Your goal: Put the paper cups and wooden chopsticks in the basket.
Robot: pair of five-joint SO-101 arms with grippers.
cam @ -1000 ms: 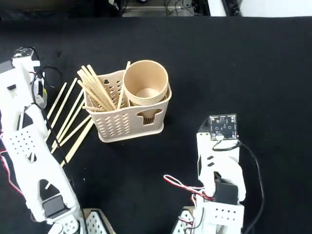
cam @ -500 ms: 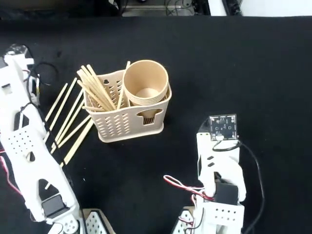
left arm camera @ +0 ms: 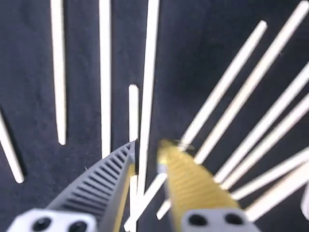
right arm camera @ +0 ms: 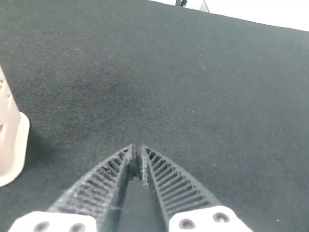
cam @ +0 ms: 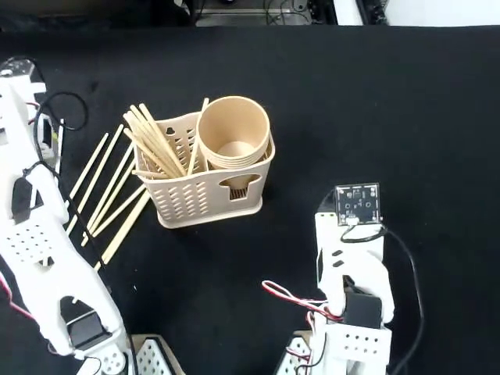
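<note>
- The left arm (cam: pixel 35 234) has swung away from the basket (cam: pixel 205 199), toward the left edge of the high view.
- Its far end has gone step by step up and left, and now lies almost at the frame's corner.
- The black cable (cam: pixel 62 100) looped at that end has shifted up and left with it.
- The strip of bench (cam: pixel 74 148) between the arm and the chopsticks (cam: pixel 109 183) lying outside the basket has widened.

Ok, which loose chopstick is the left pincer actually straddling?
The long chopstick passing between the left pincer's open jaws. Its neighbour runs on under the grey fingertip; a slanting stick also crosses between the jaws, lower down.
</note>
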